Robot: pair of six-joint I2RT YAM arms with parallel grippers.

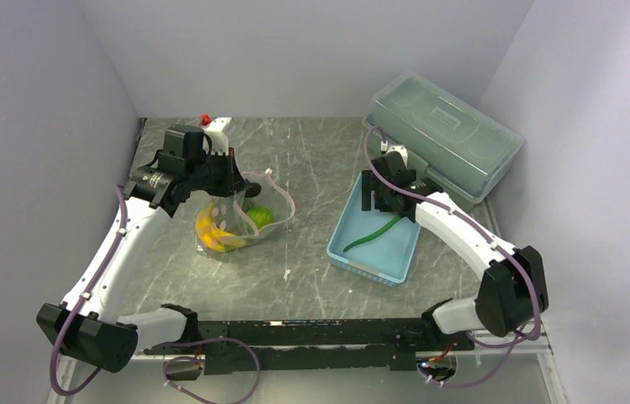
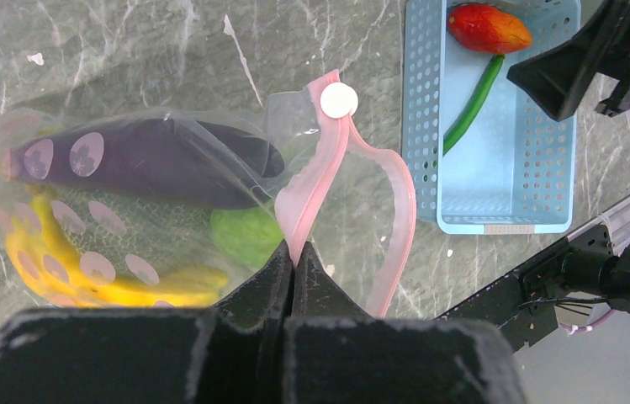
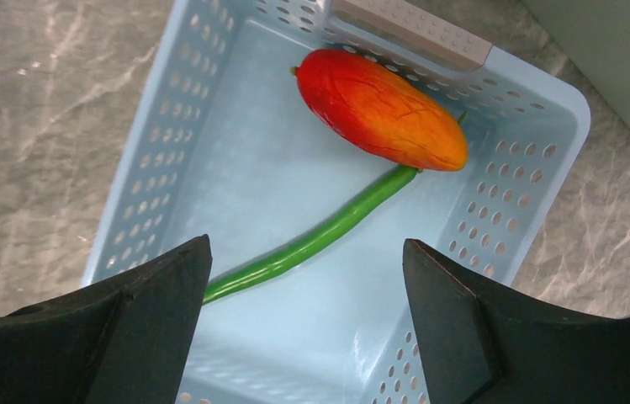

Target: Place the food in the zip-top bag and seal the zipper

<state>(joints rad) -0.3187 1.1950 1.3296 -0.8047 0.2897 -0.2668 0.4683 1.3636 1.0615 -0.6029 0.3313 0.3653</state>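
Observation:
The zip-top bag (image 2: 126, 194) lies left of centre with its mouth open. Through the clear plastic show a purple eggplant (image 2: 151, 160), yellow bananas (image 2: 84, 282), a netted melon (image 2: 147, 236) and a lime-green fruit (image 2: 248, 236). My left gripper (image 2: 294, 252) is shut on the pink zipper (image 2: 328, 160) at the mouth's left edge. My right gripper (image 3: 307, 242) hangs open over the light blue basket (image 3: 168, 151), nothing between its fingers. In the basket lie an orange-red piece (image 3: 378, 109) and a thin long green vegetable (image 3: 320, 236), the vegetable partly under the piece.
A big translucent lidded box (image 1: 443, 135) stands at the back right, just behind the basket (image 1: 376, 240). The small white piece at the back left is part of my left gripper. Grey walls close in the table on three sides.

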